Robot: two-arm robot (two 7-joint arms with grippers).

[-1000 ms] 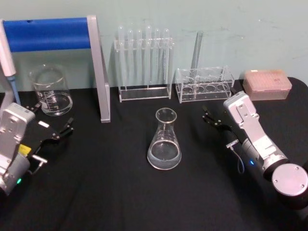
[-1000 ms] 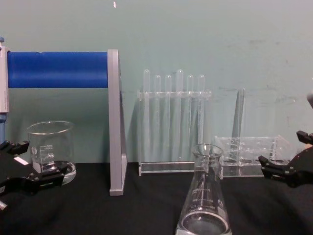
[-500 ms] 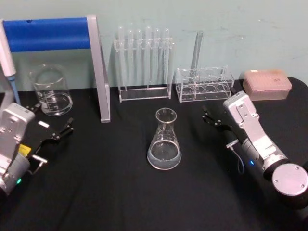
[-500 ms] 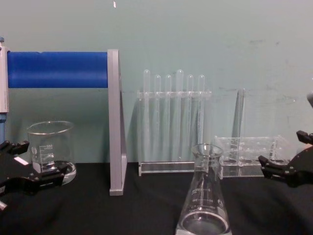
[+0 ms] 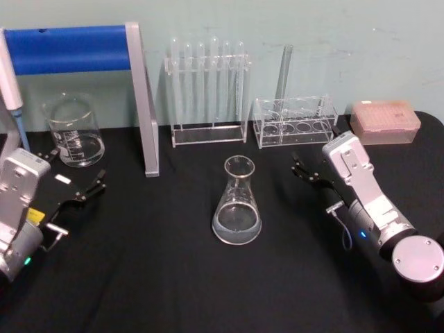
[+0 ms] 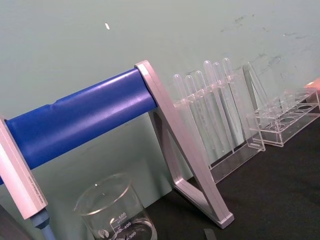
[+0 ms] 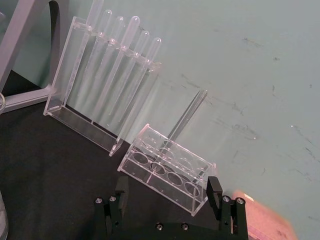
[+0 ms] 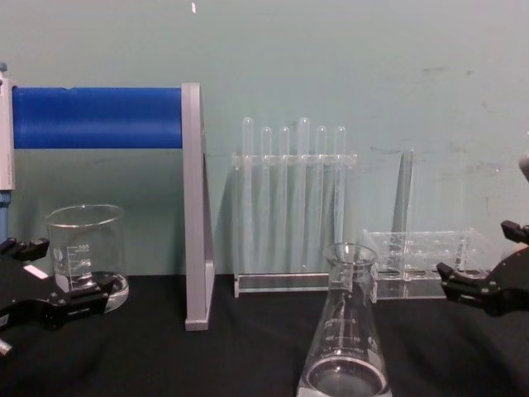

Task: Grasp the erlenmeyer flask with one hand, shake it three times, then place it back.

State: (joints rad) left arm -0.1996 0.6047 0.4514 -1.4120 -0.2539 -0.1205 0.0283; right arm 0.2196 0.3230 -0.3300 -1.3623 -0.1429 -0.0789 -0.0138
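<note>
Standing upright mid-table, the flask (image 5: 237, 202) sits between both arms, and the right gripper (image 5: 310, 173), jaws apart and empty, looks nearer, flask off to its left; the left gripper (image 5: 75, 186) waits open by the beaker (image 5: 72, 130).

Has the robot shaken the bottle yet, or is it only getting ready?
Nothing looks started: the erlenmeyer flask stands upright on the black table, untouched. Nothing is in hand: the right claw sits open to the flask's right, and the left claw sits open near the beaker. Grasping, three shakes and setting it back all remain.
</note>
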